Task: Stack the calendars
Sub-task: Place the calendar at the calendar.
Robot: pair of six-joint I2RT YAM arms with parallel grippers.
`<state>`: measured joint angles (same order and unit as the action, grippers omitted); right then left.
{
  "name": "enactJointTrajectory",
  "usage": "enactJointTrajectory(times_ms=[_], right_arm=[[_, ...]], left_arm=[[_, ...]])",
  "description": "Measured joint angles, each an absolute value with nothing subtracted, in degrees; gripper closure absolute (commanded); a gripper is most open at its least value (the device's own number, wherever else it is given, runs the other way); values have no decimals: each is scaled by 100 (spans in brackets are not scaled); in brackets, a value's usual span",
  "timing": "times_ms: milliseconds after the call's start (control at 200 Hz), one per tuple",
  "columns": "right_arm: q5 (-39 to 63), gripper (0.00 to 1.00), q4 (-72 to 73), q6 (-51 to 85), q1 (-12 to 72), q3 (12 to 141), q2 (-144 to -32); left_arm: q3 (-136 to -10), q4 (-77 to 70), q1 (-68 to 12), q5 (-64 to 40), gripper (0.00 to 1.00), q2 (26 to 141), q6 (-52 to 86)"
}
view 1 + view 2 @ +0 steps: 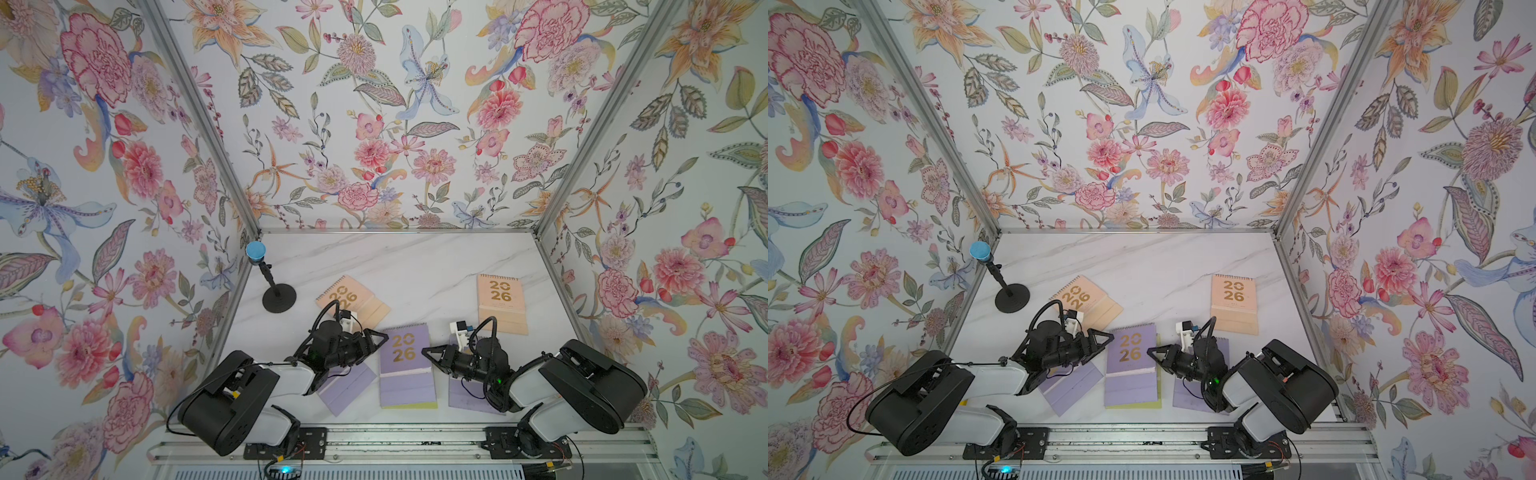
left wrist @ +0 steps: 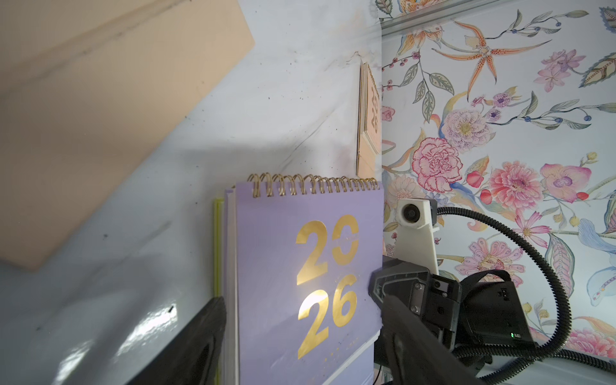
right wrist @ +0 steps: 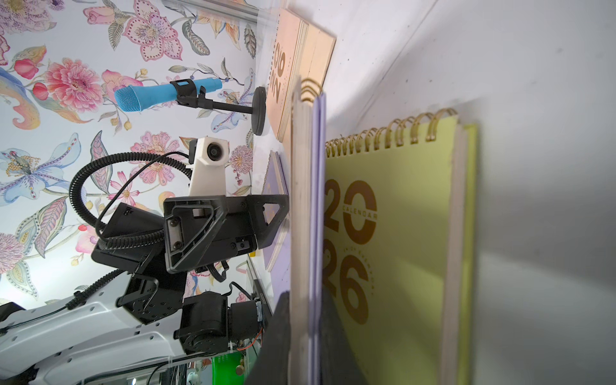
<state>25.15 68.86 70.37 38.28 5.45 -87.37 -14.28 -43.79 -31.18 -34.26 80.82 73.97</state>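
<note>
At the middle of the marble table (image 1: 415,257), between the two arms, the middle lilac calendar (image 1: 405,359) lies over the yellow-green calendar (image 3: 393,250), whose rim peeps out at its near edge, so we take this as the pile's base. The right gripper (image 1: 424,351) is pinched tight on the lilac cover's right edge, we judge to square it on the one below. Whether that edge rests or is lifted we cannot tell. The left gripper (image 1: 385,336) stands with jaws wide about the left edge, gripping nothing. Four more lie flat and apart: the tilted peach calendar (image 1: 351,293) and straight peach calendar (image 1: 500,305) farther back, the left lilac calendar (image 1: 347,390) and right lilac calendar (image 1: 459,399) half under the arms
</note>
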Motion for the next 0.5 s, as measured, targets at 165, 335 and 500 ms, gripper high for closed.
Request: enactJointTrajectory(times_ms=[165,335,500], right_arm=[[2499,92,6888,7035,3828,545,-8737],[2499,83,6879,7035,3828,545,-8737],[2471,73,6783,7011,3822,545,-8733]], left_arm=[[-1426,-4386,-3148,-3424,22,8130,7402],[-1426,-4493,-3216,-3424,22,8232,7441],[-1426,-4567,-3262,-3424,21,8318,7463]])
